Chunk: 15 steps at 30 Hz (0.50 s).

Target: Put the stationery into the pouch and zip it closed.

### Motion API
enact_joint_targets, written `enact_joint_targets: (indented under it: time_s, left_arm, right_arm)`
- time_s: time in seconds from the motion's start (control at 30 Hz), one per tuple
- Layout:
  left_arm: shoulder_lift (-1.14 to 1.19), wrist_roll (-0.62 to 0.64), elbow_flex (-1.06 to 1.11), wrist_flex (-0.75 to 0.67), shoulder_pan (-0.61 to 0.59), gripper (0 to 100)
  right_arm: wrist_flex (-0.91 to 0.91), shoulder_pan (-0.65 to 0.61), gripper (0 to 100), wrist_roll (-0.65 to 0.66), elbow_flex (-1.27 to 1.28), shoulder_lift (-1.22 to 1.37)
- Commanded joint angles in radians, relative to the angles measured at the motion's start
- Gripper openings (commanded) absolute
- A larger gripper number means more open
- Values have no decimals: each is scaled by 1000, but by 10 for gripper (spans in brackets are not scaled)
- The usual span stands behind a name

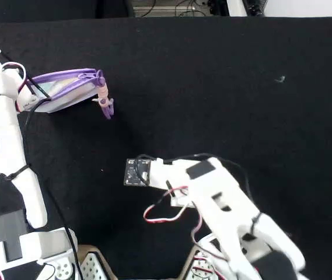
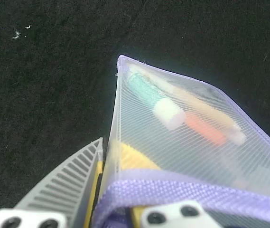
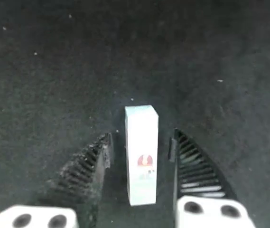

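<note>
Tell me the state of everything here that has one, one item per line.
Purple-trimmed clear mesh pouch: clamped at one end, mouth looks unzipped.
Green marker with white cap: inside the pouch.
Orange pen: inside the pouch.
Small white rectangular box: flat on the black table, ungripped.
Left gripper: shut on the pouch.
Right gripper: open, straddling the box.

Broad room to pass lies over the far and right stretches of the worktop [image 1: 259,87], and across the strip between the pouch [image 1: 66,88] and the right arm [image 1: 224,198]. The left arm [image 1: 2,140] bars the left edge, the pouch at its tip, a zip pull [image 1: 104,102] at the pouch's right end. The right arm blocks the near middle, its wire loop [image 1: 163,214] beside it. The right tool [image 3: 142,135] stands spread round a box [image 3: 141,161], a narrow gap on each side.
</note>
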Motion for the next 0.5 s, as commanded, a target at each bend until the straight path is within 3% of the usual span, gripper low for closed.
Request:
enact_joint_targets:
  time_s: [0.0,0.17,0.3,0.47]
  left_arm:
    - [3,-2,7,-14,-5,30]
    - [3,-2,7,-14,-5,30]
    - [3,-2,7,-14,-5,30]
    - [3,0,7,-14,-2,30]
  right_arm:
    - [-26,20,187,11,-119,150]
    - [-54,21,175,11,-176,308]
    - [-104,32,12,9,-189,364]
    - [-107,68,9,5,-194,300]
